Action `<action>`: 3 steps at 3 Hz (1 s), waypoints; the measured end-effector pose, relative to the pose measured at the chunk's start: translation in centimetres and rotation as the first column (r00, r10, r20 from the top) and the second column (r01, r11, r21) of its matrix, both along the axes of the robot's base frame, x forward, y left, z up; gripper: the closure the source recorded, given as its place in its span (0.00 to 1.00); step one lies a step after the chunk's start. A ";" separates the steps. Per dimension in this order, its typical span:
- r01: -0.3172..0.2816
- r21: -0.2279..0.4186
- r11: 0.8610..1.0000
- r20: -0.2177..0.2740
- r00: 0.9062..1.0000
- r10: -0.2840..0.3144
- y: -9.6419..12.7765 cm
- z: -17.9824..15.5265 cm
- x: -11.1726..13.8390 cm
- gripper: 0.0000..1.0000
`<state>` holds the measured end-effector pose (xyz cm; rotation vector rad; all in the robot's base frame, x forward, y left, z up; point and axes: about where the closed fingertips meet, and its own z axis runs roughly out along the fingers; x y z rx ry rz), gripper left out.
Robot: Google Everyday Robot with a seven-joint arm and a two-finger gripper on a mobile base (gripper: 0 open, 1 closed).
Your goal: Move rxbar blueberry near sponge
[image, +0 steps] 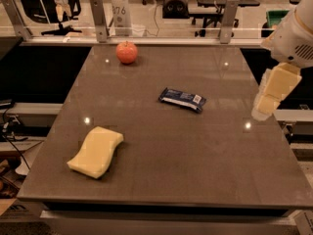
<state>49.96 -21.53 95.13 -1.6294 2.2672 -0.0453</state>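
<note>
Rxbar blueberry (182, 99) lying flat mid-bench, well apart from sponge (96, 152) sitting front-left. Apple (126, 52) resting near far edge. Glossy brown bench (195, 175) reflecting light spots; railing (161, 33) running behind. Gripper (268, 102) hanging beside right edge; spread or pressed together, cannot tell.

The 1 arm (293, 33) shows at the upper right, white and angled downward, and its yellowish end effector (265, 106) hangs at the far right, tilted down-left.
</note>
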 end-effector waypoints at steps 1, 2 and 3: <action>0.016 0.049 0.999 0.003 1.000 -0.016 0.0 -1.2 2.6 0.00; 0.030 0.094 0.995 0.000 1.000 -0.031 0.1 -2.8 4.6 0.00; 0.055 0.132 0.990 -0.003 0.998 -0.056 0.3 -4.2 6.6 0.00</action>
